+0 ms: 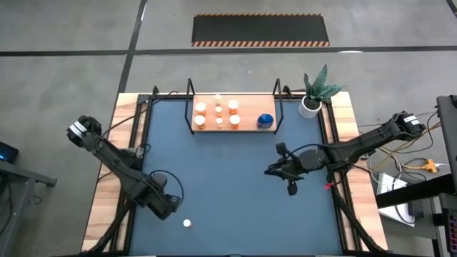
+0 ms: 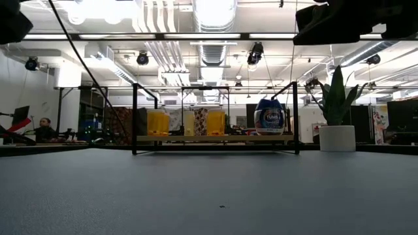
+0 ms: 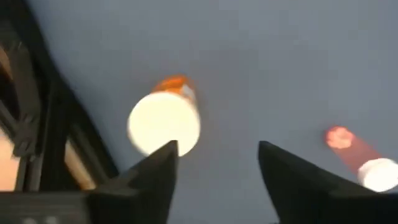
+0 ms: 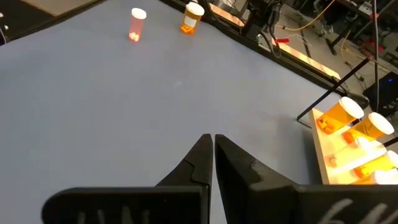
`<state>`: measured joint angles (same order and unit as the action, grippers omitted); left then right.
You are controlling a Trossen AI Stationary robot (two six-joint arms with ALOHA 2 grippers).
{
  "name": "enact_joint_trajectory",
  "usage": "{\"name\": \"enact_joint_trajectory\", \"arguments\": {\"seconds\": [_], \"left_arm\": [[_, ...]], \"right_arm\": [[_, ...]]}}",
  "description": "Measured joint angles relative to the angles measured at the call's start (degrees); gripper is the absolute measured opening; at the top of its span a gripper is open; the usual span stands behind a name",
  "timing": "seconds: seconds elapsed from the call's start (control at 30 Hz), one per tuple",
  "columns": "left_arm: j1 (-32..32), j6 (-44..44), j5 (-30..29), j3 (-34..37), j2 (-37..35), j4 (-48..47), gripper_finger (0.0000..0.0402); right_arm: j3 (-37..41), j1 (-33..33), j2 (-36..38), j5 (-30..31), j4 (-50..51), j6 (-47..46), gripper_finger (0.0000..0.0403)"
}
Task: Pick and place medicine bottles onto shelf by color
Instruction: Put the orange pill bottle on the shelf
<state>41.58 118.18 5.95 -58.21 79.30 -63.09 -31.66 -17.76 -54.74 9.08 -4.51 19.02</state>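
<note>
The shelf [image 1: 250, 114] stands at the mat's far middle, holding several orange white-capped bottles [image 1: 218, 114] and the blue bottle [image 1: 265, 121] at its right end. Two bottles stand upright near the mat's near-left corner: a wide orange one [image 3: 165, 121] and a slender one [image 1: 187, 223]. My left gripper [image 3: 217, 146] hovers open above them, one finger next to the wide bottle's cap, and it hides that bottle in the high view. My right gripper [image 4: 213, 138] is shut and holds nothing, raised over the mat's right half [image 1: 275, 170].
A white plant pot [image 1: 310, 106] stands right of the shelf at the far right corner. The dark-blue mat [image 1: 228, 185] lies bare between the shelf and the two loose bottles. Black wire frames rise at the shelf's ends [image 2: 135, 117]. Wooden table edges border the mat.
</note>
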Motion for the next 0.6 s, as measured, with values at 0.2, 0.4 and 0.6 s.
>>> {"name": "enact_joint_trajectory", "arguments": {"seconds": [0.2, 0.4, 0.6], "left_arm": [[0.17, 1.15, 1.10, 2.51, -1.18, -0.43, 0.0288], [0.17, 1.28, 1.12, 6.00, -1.48, 0.17, 0.0301], [0.17, 1.27, 1.32, 7.44, -1.48, 0.20, 0.0301]], "right_arm": [[0.00, 0.00, -0.02, 0.00, 0.02, -0.28, 0.0009], [0.00, 0.00, -0.02, 0.00, 0.45, -0.61, 0.0009], [0.00, 0.00, -0.07, 0.00, 0.83, -1.50, 0.0009]]}}
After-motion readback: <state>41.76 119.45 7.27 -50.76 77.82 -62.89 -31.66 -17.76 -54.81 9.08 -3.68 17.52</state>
